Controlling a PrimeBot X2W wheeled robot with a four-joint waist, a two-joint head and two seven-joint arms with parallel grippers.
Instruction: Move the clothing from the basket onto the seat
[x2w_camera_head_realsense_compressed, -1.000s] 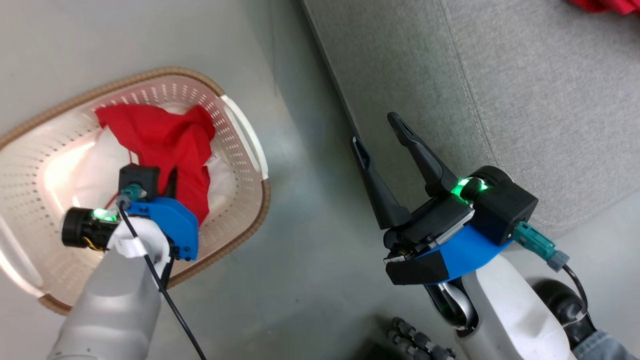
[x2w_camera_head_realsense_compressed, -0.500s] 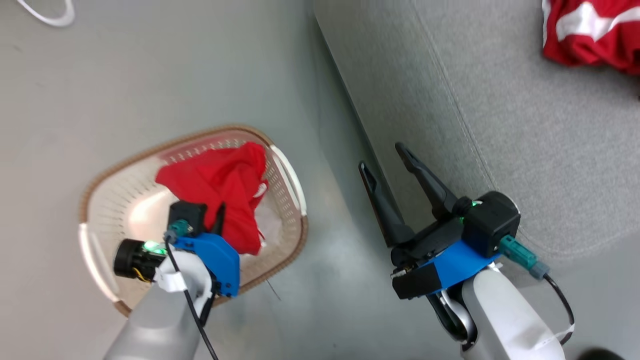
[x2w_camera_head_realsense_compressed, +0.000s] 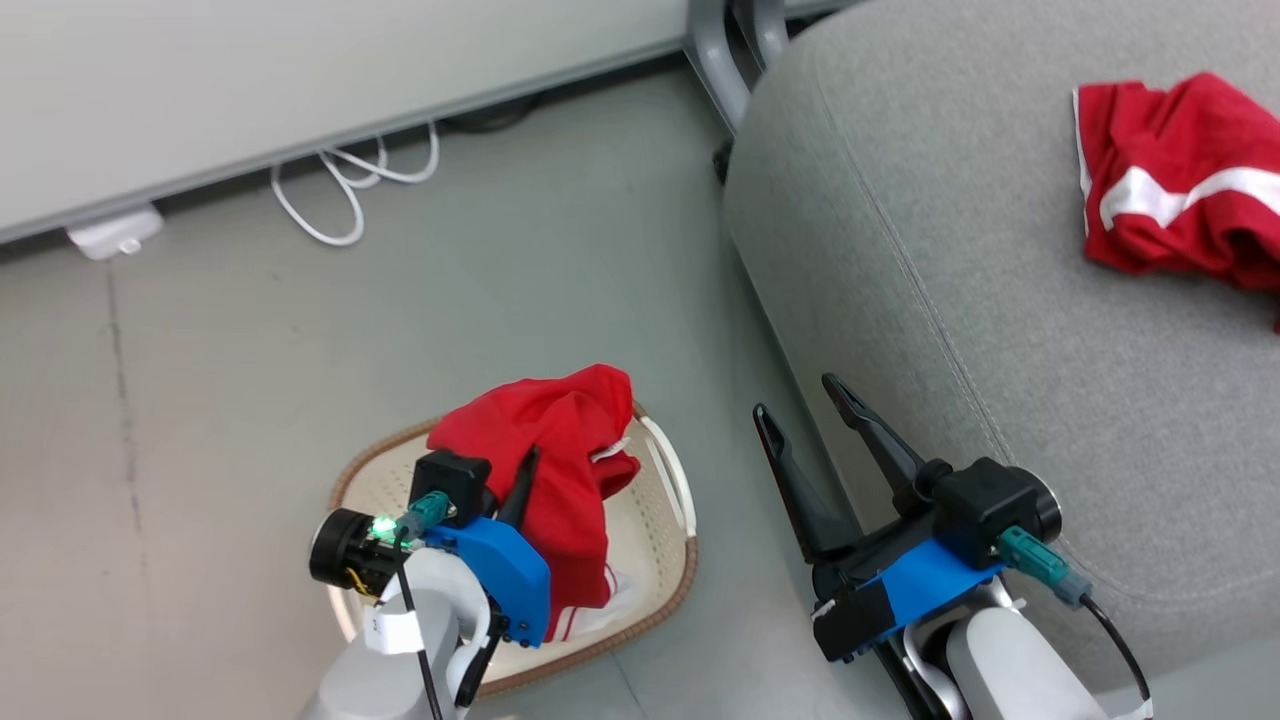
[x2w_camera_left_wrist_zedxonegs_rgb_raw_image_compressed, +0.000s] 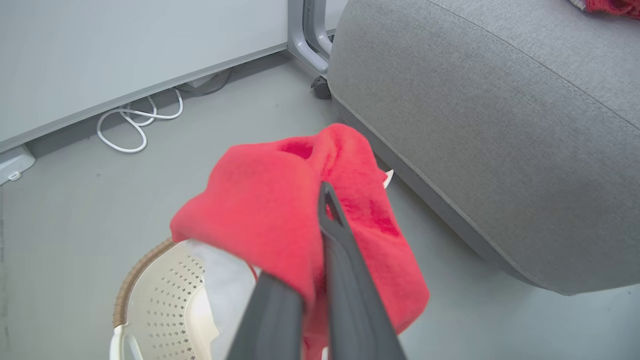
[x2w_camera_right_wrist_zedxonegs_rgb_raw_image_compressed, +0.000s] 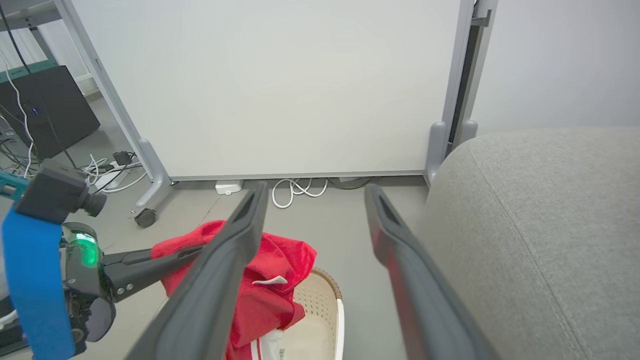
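My left gripper (x2w_camera_head_realsense_compressed: 528, 470) is shut on a bright red garment (x2w_camera_head_realsense_compressed: 560, 440) and holds it up above the cream perforated basket (x2w_camera_head_realsense_compressed: 668, 500), the cloth draping over its fingers (x2w_camera_left_wrist_zedxonegs_rgb_raw_image_compressed: 345, 280). The garment's lower end with white stripes hangs down into the basket. In the left wrist view the red cloth (x2w_camera_left_wrist_zedxonegs_rgb_raw_image_compressed: 265, 205) bunches around the shut jaws, with the basket's brown rim (x2w_camera_left_wrist_zedxonegs_rgb_raw_image_compressed: 125, 285) below. My right gripper (x2w_camera_head_realsense_compressed: 795, 397) stands open and empty at the left edge of the grey seat (x2w_camera_head_realsense_compressed: 950, 250). A second red garment with white stripes (x2w_camera_head_realsense_compressed: 1180, 180) lies on the seat.
A white partition panel (x2w_camera_right_wrist_zedxonegs_rgb_raw_image_compressed: 275, 85) on grey caster legs (x2w_camera_right_wrist_zedxonegs_rgb_raw_image_compressed: 150, 195) stands behind the basket. White cables (x2w_camera_head_realsense_compressed: 350, 190) and a white power block (x2w_camera_head_realsense_compressed: 110, 235) lie on the grey floor along it. A dark box (x2w_camera_right_wrist_zedxonegs_rgb_raw_image_compressed: 45, 110) stands far left.
The head camera has pulled up and back, so the picture has shifted. My left gripper has raised the red garment out of the basket. The right gripper stays open beside the seat.
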